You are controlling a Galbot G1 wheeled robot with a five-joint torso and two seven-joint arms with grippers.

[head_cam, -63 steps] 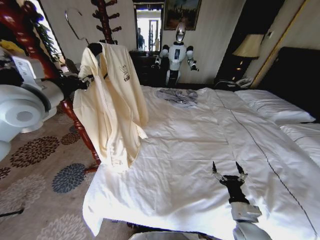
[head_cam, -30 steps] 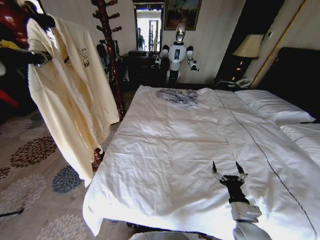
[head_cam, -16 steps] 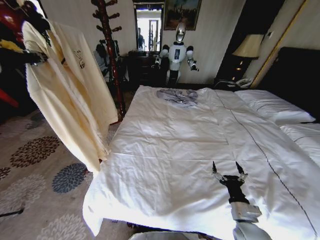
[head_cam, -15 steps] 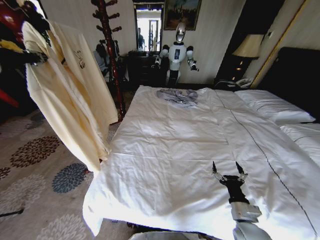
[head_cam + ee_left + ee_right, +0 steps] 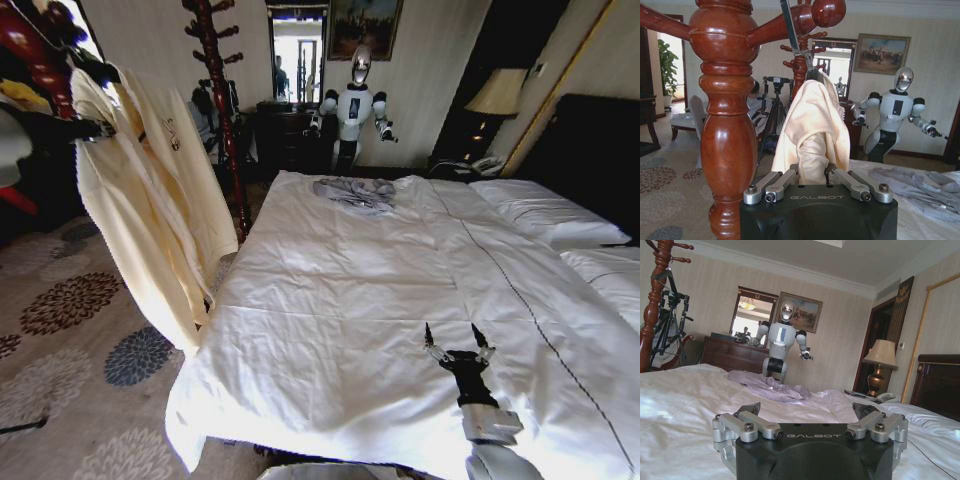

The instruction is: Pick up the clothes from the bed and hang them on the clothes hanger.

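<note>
The clothes, a cream-yellow shirt (image 5: 150,210), hang on the clothes hanger (image 5: 95,70) in the air to the left of the bed (image 5: 350,300). My left gripper (image 5: 92,128) is shut on the shirt's fabric just below the collar. In the left wrist view the shirt (image 5: 812,120) drapes down between my left gripper's jaws (image 5: 812,172). The hanger's silver hook (image 5: 790,27) rises toward a peg of the red wooden coat stand (image 5: 727,125). My right gripper (image 5: 458,340) stands open and empty over the bed's near edge, and it is seen open (image 5: 807,415) in the right wrist view.
A grey-blue garment (image 5: 355,192) lies at the bed's far end. A second red coat stand (image 5: 225,130) rises by the bed's far left corner. A white humanoid robot (image 5: 352,105), a dresser, a lamp (image 5: 497,92) and pillows (image 5: 540,215) are beyond. Patterned carpet (image 5: 70,340) lies left.
The hung shirt was carried left and upward, away from the bed's side. In the last half second it shifted slightly right. The right arm has not moved.
</note>
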